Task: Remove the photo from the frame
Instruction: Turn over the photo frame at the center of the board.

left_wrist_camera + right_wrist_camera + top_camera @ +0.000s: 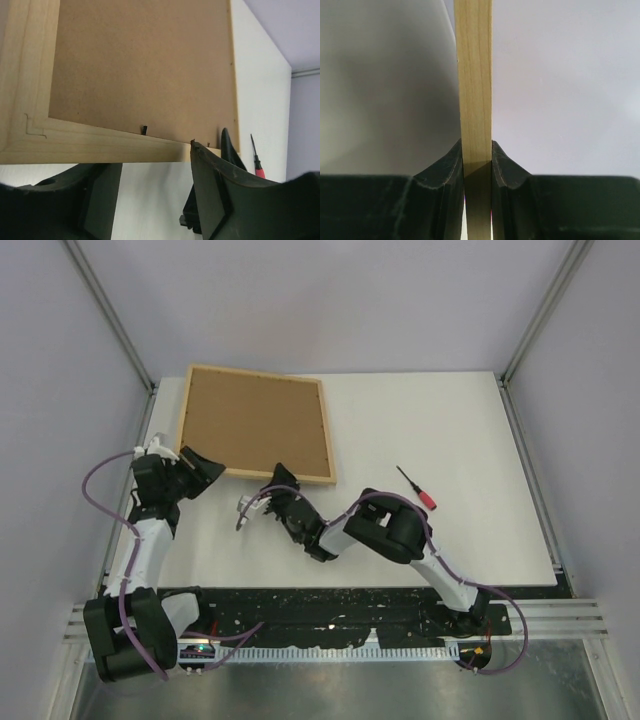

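While the frame [258, 420] is held brown back up over the far left of the counter [450, 430], the right pincer [477, 160] clamps its near wooden edge. The left pincer [203, 468] hangs spread just beside the frame's near left corner, holding nothing. A red-handled screwdriver [417, 488] lies well apart, rightward.

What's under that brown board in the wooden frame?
Nothing under it shows. The brown board fills the frame, which is held back side up over the white table. Whatever sits beneath, a photo included, is covered in every view.
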Controlling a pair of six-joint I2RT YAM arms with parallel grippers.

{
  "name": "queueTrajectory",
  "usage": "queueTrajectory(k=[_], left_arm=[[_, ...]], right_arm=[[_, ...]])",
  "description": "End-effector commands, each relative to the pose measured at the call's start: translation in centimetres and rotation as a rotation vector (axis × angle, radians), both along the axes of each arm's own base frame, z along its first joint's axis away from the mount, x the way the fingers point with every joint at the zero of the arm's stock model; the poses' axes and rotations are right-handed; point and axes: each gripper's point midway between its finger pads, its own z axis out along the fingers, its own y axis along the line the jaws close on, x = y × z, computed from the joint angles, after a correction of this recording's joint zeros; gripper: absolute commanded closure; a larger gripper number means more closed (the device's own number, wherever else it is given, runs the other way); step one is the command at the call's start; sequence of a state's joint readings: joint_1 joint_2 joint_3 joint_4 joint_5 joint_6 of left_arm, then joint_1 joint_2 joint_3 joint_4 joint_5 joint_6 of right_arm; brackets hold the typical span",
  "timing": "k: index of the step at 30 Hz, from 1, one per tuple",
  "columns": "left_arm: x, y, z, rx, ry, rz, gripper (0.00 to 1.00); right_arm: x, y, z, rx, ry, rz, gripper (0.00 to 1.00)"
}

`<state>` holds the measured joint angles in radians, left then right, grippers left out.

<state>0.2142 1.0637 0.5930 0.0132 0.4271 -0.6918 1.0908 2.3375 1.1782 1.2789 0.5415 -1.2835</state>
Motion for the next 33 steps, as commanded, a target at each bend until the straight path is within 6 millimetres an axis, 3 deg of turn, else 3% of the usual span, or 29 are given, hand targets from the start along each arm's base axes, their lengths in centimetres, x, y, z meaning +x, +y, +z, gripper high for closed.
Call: queueTrajectory(k=[1,9,15,18,19,20,21,22,23,24,25,28,29,33], left_arm=[[-0.1,0.6,-0.2,0.145,-0.023,-0.062,0.34],[-0.4,0.2,-0.1,0.174,0.013,-0.123,0.0],[-1.3,0.1,1.6,0.233,-0.021,-0.158,0.0],[-1.5,0.2,2.7,0.254,-0.05,-0.163,0.0],[-1.6,0.2,2.9,0.263,-0.054,-0.163,0.0],[-1.6,0.3,3.1,0.273,-0.058,-0.166,0.0],[-1.7,0.2,3.3,0.285,-0.063,-0.173,0.0],[-1.7,0.4,3.3,0.296,-0.058,-0.175,0.0],[-1.8,0.5,3.3,0.308,-0.059,-0.176,0.0],[-1.9,0.5,3.3,0.317,-0.06,-0.18,0.0],[-2.0,0.6,3.4,0.329,-0.067,-0.182,0.0],[-2.0,0.6,3.6,0.347,-0.09,-0.183,0.0],[-2.0,0.6,3.7,0.35,-0.096,-0.183,0.0],[-1.8,0.6,4.8,0.372,-0.126,-0.192,0.0]], right_arm=[[-0.4,-4.0,6.5,0.157,-0.134,-0.092,0.92],[-2.1,-8.1,5.7,0.098,-0.067,-0.124,0.92],[-4.1,-11.8,4.1,0.034,0.017,-0.12,0.92],[-5.5,-13.5,1.2,-0.026,0.131,-0.102,0.92],[-6.2,-14.0,1.1,-0.033,0.153,-0.089,0.92],[-6.9,-14.2,-0.8,-0.074,0.227,-0.077,0.92],[-7.6,-14.2,-0.4,-0.061,0.248,-0.064,0.92],[-8.3,-14.7,-2.4,-0.093,0.332,-0.067,0.92],[-9.1,-14.4,-2.1,-0.079,0.358,-0.051,0.92],[-9.9,-14.9,-4.0,-0.107,0.447,-0.066,0.92],[-10.4,-14.6,-3.8,-0.1,0.474,-0.064,0.89],[-12.2,-15.7,-6.8,-0.15,0.642,-0.102,0.72],[-12.8,-15.8,-7.4,-0.171,0.682,-0.093,0.58],[-14.7,-16.0,-8.1,-0.196,0.808,-0.055,0.3]])
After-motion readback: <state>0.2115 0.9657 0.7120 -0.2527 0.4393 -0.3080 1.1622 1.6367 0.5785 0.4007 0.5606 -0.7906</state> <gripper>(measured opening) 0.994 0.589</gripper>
